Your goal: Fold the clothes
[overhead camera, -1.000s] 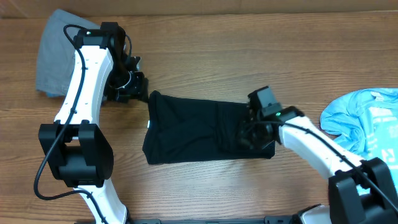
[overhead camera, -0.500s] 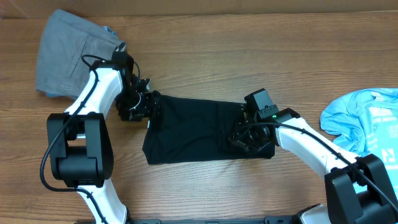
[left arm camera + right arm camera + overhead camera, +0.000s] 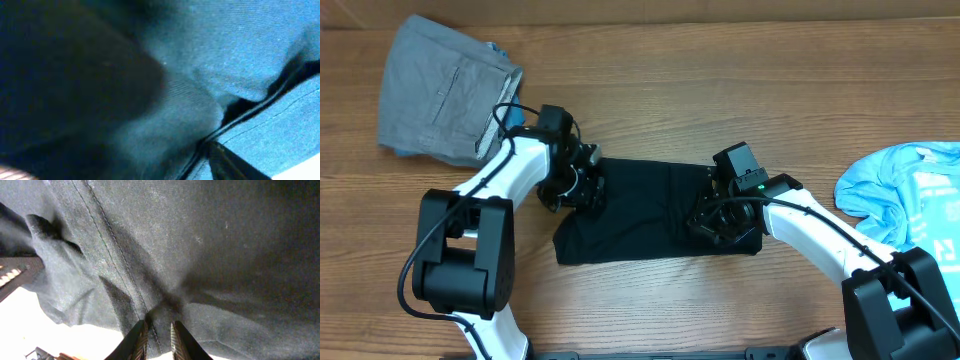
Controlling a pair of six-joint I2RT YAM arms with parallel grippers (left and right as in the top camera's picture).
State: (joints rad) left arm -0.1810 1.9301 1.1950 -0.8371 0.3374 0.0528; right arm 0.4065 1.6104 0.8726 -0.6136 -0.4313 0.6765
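Note:
A black garment lies flat across the middle of the wooden table. My left gripper sits at its upper left corner; in the left wrist view dark cloth fills the frame and only one fingertip shows, pressed into a fold. My right gripper is on the garment's right part. In the right wrist view its fingers are pinched on a ridge of the black cloth beside a seam.
A folded grey garment lies at the back left corner. A crumpled light blue shirt lies at the right edge. Bare wooden table shows in front of the black garment.
My left gripper has moved right and toward the front, from beside the grey garment onto the black garment. The right gripper has barely moved.

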